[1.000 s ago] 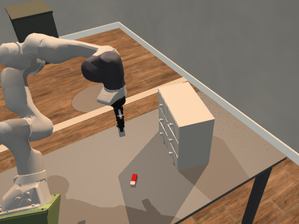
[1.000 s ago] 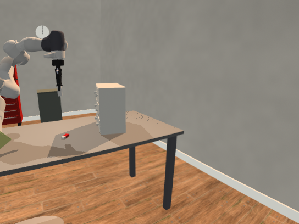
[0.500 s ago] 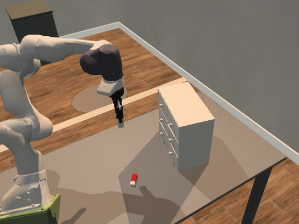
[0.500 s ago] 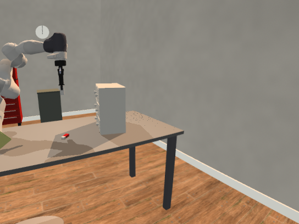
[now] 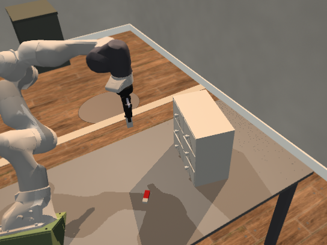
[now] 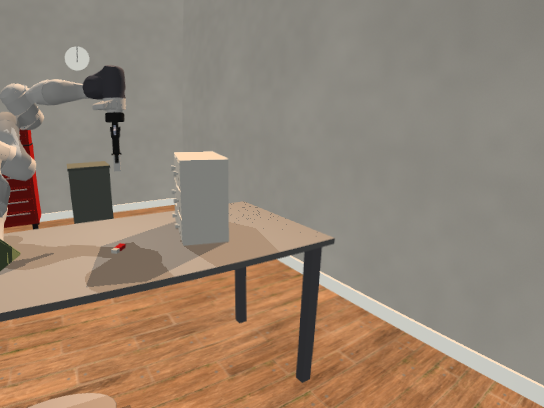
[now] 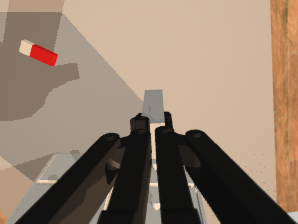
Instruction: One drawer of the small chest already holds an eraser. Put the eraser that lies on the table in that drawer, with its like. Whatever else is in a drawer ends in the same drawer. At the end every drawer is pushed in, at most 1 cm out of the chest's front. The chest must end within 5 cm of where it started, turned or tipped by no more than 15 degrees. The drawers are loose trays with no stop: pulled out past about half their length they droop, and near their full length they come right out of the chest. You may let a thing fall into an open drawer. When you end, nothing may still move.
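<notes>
The small chest (image 5: 202,135) stands on the table near its far right side, with all its drawers pushed in and their knobs on the left face; it also shows in the exterior view (image 6: 202,196). A red and white eraser (image 5: 146,196) lies on the table in front of the chest, seen too in the exterior view (image 6: 118,248) and at the upper left of the wrist view (image 7: 38,52). My gripper (image 5: 129,122) (image 7: 154,103) hangs high above the table, left of the chest, fingers shut and empty. The drawers' contents are hidden.
The robot base (image 5: 33,228) sits at the table's near left corner. A dark bin (image 6: 90,191) stands on the floor behind the table. The table's far edge runs just right of the chest.
</notes>
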`<state>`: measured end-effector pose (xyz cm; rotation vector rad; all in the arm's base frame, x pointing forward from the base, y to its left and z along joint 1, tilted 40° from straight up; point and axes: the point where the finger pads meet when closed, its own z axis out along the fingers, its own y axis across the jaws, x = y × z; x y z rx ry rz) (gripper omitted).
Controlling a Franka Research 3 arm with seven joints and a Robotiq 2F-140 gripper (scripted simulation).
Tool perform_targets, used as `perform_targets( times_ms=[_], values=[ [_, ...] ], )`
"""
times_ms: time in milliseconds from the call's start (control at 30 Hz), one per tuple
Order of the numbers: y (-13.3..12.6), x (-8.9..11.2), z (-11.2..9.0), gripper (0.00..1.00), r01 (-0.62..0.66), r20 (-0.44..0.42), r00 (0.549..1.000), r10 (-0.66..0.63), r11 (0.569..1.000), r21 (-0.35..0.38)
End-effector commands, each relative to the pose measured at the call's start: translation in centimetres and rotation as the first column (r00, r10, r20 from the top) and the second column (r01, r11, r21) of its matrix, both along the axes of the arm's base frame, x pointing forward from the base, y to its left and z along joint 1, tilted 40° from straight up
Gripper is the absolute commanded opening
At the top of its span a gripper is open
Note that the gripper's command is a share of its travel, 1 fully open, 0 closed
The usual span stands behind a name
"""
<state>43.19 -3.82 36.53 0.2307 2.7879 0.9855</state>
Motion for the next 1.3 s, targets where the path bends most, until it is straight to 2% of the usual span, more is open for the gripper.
perform_targets(
  times_ms=[0,433,733,933,1000,1267],
  values=[
    [0.4,0.0,0.3,0.0,0.042,-0.037,0.998,-0.042,0.999,0.02],
    [0.6,0.7,-0.1,0.0,0.08,0.009,0.997,-0.08,0.997,0.014],
    [1.2,2.9,-1.3,0.0,0.201,0.155,0.968,-0.2,0.98,0.008],
    [2.0,5.3,-2.7,0.0,0.33,0.311,0.895,-0.32,0.944,0.021],
    [2.0,5.3,-2.7,0.0,0.33,0.311,0.895,-0.32,0.944,0.021],
    [3.0,8.6,-4.6,0.0,0.489,0.504,0.734,-0.456,0.869,0.073]
  ],
)
